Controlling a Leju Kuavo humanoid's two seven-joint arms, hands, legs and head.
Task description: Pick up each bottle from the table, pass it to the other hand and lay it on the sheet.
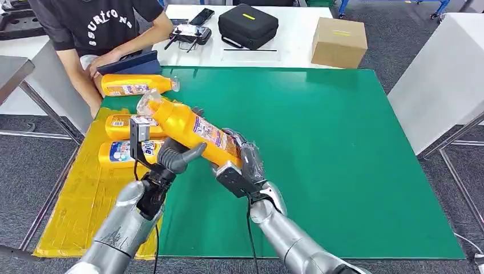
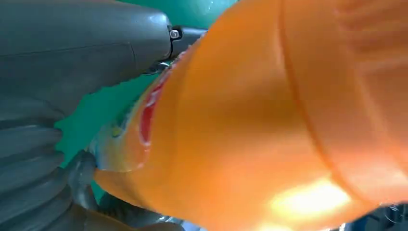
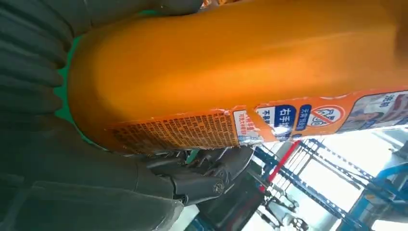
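Observation:
An orange bottle [image 1: 188,128] with a clear cap hangs tilted above the green mat [image 1: 342,160], cap toward the far left. My right hand [image 1: 245,162] grips its base end. My left hand [image 1: 171,157] is around its middle, thumb against the underside and fingers behind it. In the left wrist view the bottle [image 2: 264,120] lies close against my left hand [image 2: 72,57]. The right wrist view has the labelled bottle [image 3: 231,62] lying in my right hand [image 3: 72,183]. Two orange bottles [image 1: 122,127] [image 1: 120,151] lie on the yellow sheet [image 1: 74,200]. A third one [image 1: 134,85] lies at its far end.
A person [image 1: 97,28] sits at the far left, hands on a dark tablet by the far bottle. Behind the mat, a white table carries a controller [image 1: 191,34], a black case [image 1: 248,25] and a cardboard box [image 1: 339,41]. Another white table stands at the right.

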